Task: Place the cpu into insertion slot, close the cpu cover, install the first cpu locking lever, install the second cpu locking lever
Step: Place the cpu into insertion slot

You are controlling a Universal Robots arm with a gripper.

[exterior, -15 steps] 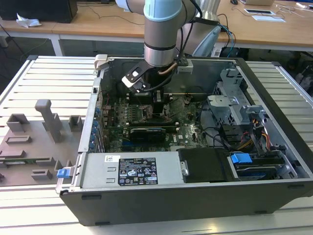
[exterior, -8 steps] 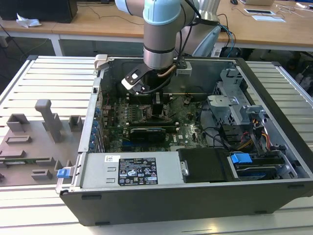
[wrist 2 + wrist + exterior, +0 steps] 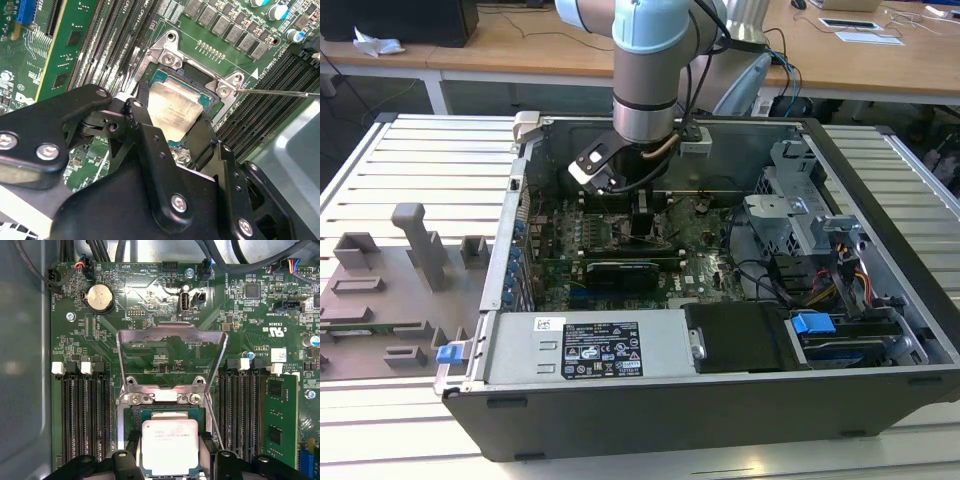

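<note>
In both wrist views the cpu (image 3: 170,445) (image 3: 172,110), a silver-topped square chip, sits between my black fingers (image 3: 131,452), level with the insertion slot. My gripper (image 3: 170,455) (image 3: 170,120) is shut on its two opposite edges. The slot's silvery rim (image 3: 160,398) (image 3: 165,50) frames it on the green board. The cpu cover (image 3: 170,330) stands swung up and open behind the slot. A thin wire locking lever (image 3: 280,92) (image 3: 210,415) juts out beside the slot. In the exterior view my gripper (image 3: 642,225) reaches down into the open computer case.
Black memory slots (image 3: 85,415) run along both sides of the socket, and a green card (image 3: 280,415) stands close by. The case wall (image 3: 650,390), power supply (image 3: 590,350) and drive cage (image 3: 800,210) hem in the arm. A grey fixture tray (image 3: 390,290) lies at the exterior view's left.
</note>
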